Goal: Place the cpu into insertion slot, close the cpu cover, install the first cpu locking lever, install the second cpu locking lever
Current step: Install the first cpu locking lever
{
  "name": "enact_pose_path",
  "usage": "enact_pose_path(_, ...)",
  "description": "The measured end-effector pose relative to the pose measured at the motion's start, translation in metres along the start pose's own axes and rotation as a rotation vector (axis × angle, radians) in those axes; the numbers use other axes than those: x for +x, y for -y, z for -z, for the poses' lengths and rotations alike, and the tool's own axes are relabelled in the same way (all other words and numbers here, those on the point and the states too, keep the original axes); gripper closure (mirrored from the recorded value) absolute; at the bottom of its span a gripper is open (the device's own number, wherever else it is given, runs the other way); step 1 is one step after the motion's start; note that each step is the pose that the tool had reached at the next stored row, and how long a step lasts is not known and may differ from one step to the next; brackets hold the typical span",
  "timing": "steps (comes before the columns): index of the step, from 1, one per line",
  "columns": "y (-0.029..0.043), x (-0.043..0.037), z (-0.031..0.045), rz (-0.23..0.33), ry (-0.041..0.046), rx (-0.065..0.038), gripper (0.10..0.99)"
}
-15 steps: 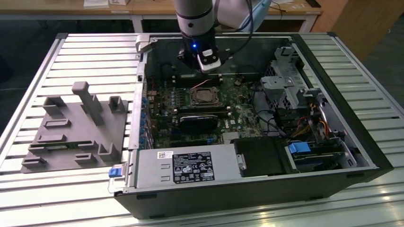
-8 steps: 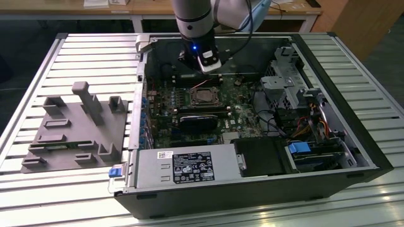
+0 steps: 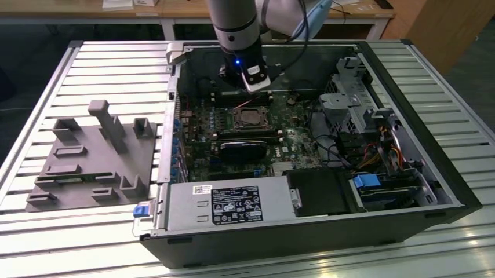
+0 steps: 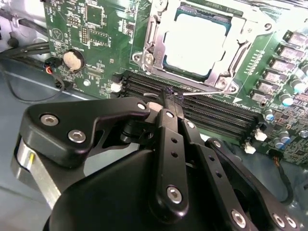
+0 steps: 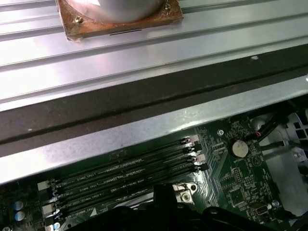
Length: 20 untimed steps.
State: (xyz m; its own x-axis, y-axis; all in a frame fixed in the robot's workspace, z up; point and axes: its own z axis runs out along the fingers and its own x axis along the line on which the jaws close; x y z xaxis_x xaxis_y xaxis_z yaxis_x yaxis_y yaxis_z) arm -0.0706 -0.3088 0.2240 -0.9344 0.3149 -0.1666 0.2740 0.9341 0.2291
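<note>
We see the open computer case lying on the slatted metal surface. Inside it is the green motherboard, with the insertion slot near its middle. The cpu sits in the insertion slot, its pale top showing through the square window of the cpu cover, which lies flat over it. The case also holds a power supply well apart from the slot, and a black block lies between the two.

The pincer hangs just beside the slot, over the long black memory slots. Its fingers are pressed together. A thin locking lever runs along the slot's near edge and ends right at the fingertips. We cannot tell whether they actually pinch it.

In the exterior view we find a grey moulded fixture on the surface outside the case, well apart from the slot. The first wrist view looks past the memory slots and a coin cell to the case wall. Beyond the wall it shows a brown plate fixed on the surface.
</note>
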Motion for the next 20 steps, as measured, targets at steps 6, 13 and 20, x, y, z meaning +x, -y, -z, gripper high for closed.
enact_pose_path(6,0.0006,0.0006,-0.0020,0.004,-0.0004,-0.001,0.984)
enact_pose_path(13,0.0023,0.0045,-0.0034,0.010,0.0386,-0.017,0.984)
enact_pose_path(20,0.0052,0.0106,-0.0078,0.016,0.0720,-0.028,0.984)
